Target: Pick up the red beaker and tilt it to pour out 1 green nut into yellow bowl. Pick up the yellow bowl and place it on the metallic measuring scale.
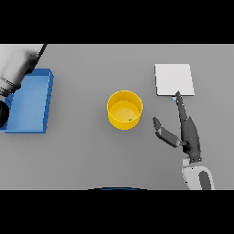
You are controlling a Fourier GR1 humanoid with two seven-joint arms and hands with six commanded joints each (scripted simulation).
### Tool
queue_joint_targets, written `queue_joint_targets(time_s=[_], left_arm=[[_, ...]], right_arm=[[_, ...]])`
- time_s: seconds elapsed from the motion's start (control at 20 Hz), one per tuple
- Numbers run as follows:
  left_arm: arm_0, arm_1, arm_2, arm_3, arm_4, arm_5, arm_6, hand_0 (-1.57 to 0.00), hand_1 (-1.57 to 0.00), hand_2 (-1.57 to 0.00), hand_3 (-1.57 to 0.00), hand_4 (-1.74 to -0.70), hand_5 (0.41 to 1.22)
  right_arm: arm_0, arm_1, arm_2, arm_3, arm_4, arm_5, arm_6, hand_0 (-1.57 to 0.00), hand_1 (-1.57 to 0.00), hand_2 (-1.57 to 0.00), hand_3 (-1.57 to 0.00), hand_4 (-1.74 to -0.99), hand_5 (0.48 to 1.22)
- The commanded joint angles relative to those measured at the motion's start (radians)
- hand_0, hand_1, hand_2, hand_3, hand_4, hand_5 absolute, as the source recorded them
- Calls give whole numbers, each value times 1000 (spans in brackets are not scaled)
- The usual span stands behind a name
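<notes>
A round yellow bowl [124, 109] with upright walls is seen standing near the middle of the grey table [91, 151]. A tiny green speck, taken to be the green nut [130, 120], is seen on the bowl's floor close to its near wall.

To the right of the bowl and further back, a flat, square, pale metallic measuring scale [173, 79] is laid on the table, well apart from the bowl. Nothing is carried on its plate.

The right hand [188, 132] is brought in from the lower right on its white and grey arm. Its fingers are held straight and stretched toward the scale, with one fingertip reaching the scale's near edge, while the thumb is spread out to the left toward the bowl. Nothing is gripped by it, and a clear strip of table is left between the thumb and the bowl's wall.

At the far left, a shallow blue rectangular tray [29, 103] is set on the table, well apart from the bowl. Part of its back corner is covered by the white and grey left arm [13, 68], which is seen in the upper left corner. A dark rounded shape at the left edge may be the left hand, but how its fingers are held cannot be told. The red beaker cannot be made out.
</notes>
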Motion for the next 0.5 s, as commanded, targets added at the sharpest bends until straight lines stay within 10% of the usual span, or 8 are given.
queue_joint_targets(time_s=[0.0,0.45], left_arm=[[13,23,62,21,72,16,8,-1571,-1571,-1571,-1417,-1736,1221],[266,212,340,151,532,230,151,-1571,-1571,-1571,-1534,-1740,1221]], right_arm=[[-6,2,4,3,13,-8,1,1,1,1,1,-1144,633],[-12,-8,-13,5,-97,71,-31,1,1,1,1,-1126,651]])
